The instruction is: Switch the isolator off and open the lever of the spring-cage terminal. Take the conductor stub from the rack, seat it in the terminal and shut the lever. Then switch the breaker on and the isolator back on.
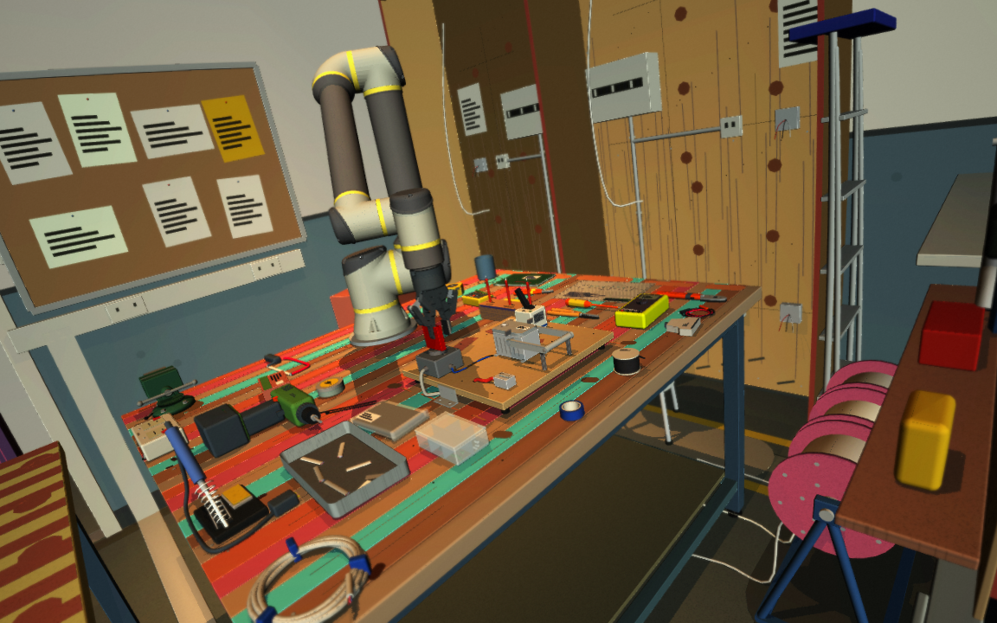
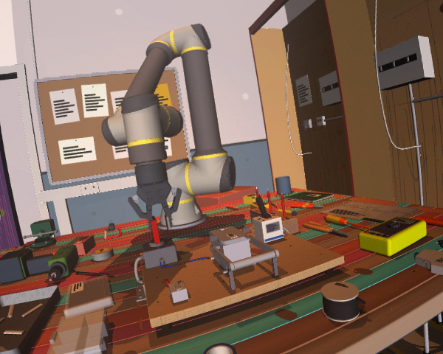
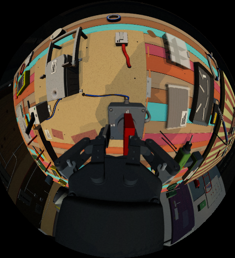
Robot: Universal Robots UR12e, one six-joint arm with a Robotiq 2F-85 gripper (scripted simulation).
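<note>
The red handle (image 3: 128, 133) of the grey isolator (image 3: 126, 118) stands up from its box at the far-left corner of the wooden board, right under my gripper (image 3: 118, 137). My gripper (image 2: 156, 219) is open around the handle and holds nothing. The grey spring-cage terminal (image 2: 233, 245) sits mid-board under its tubular lever (image 2: 252, 259). The white breaker (image 2: 268, 228) with a black toggle stands behind it. A small white block with a red stub (image 2: 178, 291) lies near the board's front edge.
The terminal's tubular lever rises just right of the isolator. A yellow meter (image 2: 391, 236), screwdrivers and red probes lie beyond the board. A black wire spool (image 2: 340, 301) stands at the bench front. A tray (image 1: 343, 465), a clear box (image 1: 452, 436) and a green drill (image 1: 293, 404) lie to the left.
</note>
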